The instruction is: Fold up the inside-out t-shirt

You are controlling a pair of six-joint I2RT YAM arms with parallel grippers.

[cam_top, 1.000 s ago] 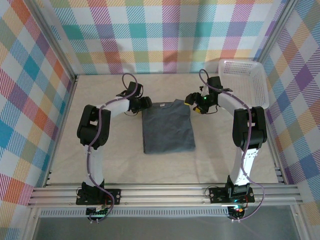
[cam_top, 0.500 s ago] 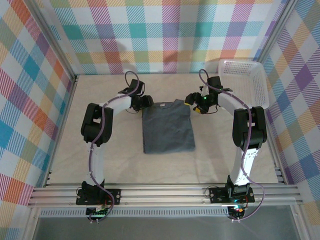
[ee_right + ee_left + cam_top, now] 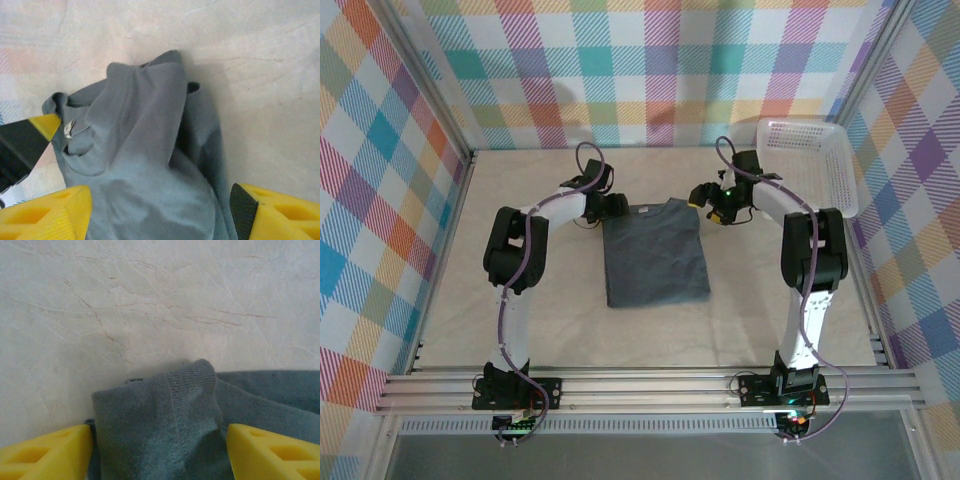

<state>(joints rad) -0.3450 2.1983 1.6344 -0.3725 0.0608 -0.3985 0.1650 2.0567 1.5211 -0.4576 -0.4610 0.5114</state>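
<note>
Between each arm's parted jaws lies a bunched far corner of the inside-out t-shirt [image 3: 655, 262], unclamped

At two o'clock, white plastic basket [image 3: 807, 162] on the pale, creased surface [image 3: 650, 335]. Around, checked walls [image 3: 650, 60]; at six o'clock, metal rail [image 3: 650, 386].
</note>
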